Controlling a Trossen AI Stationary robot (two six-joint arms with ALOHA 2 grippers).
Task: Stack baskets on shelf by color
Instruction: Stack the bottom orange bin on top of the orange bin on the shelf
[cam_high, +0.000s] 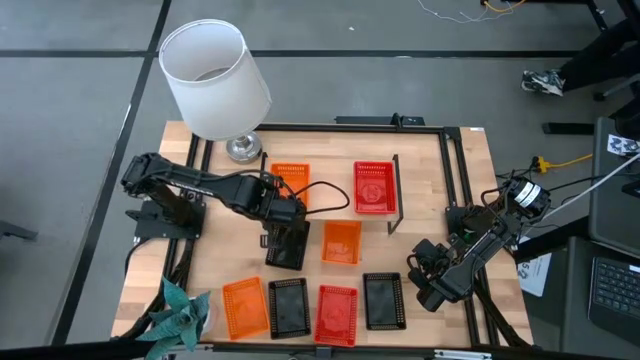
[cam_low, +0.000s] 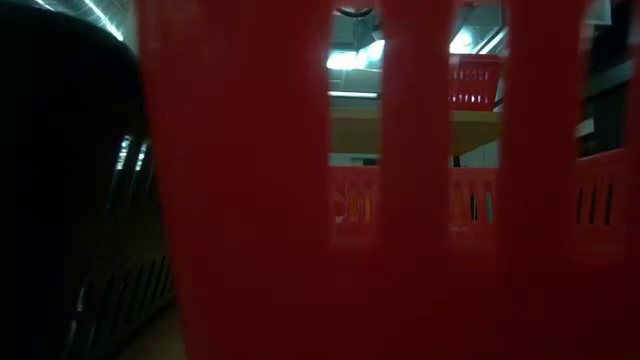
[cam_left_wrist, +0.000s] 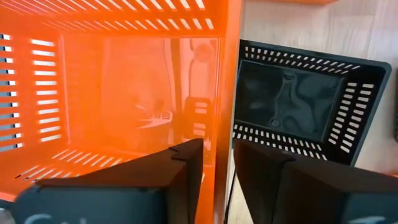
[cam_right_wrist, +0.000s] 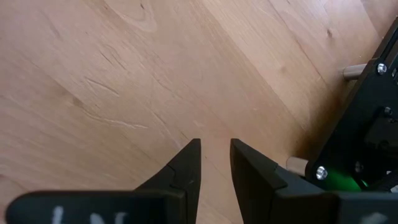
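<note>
The shelf (cam_high: 335, 172) stands at the table's far middle. On it are an orange basket (cam_high: 290, 178) at its left and a red basket (cam_high: 374, 188) at its right. My left gripper (cam_high: 283, 213) is open, with its fingers on either side of the orange basket's near wall (cam_left_wrist: 225, 93). A black basket (cam_left_wrist: 292, 102) lies just in front of that wall, on the table. Another orange basket (cam_high: 341, 241) lies beside the black one. My right gripper (cam_right_wrist: 215, 142) waits open over bare wood at the right. My left gripper straddles the orange basket's near wall (cam_left_wrist: 224, 124), slanting down from the table's left, one finger (cam_left_wrist: 186, 158) inside the basket and one outside. Whether either finger touches the wall I cannot tell. The basket rests level on the shelf.
Along the near edge lie an orange (cam_high: 245, 305), a black (cam_high: 289, 305), a red (cam_high: 337, 313) and a black basket (cam_high: 384, 300). A white lamp (cam_high: 215, 80) stands at the far left and a teal plant (cam_high: 180, 310) at the near left. A red basket (cam_low: 300, 200) blocks the low view.
</note>
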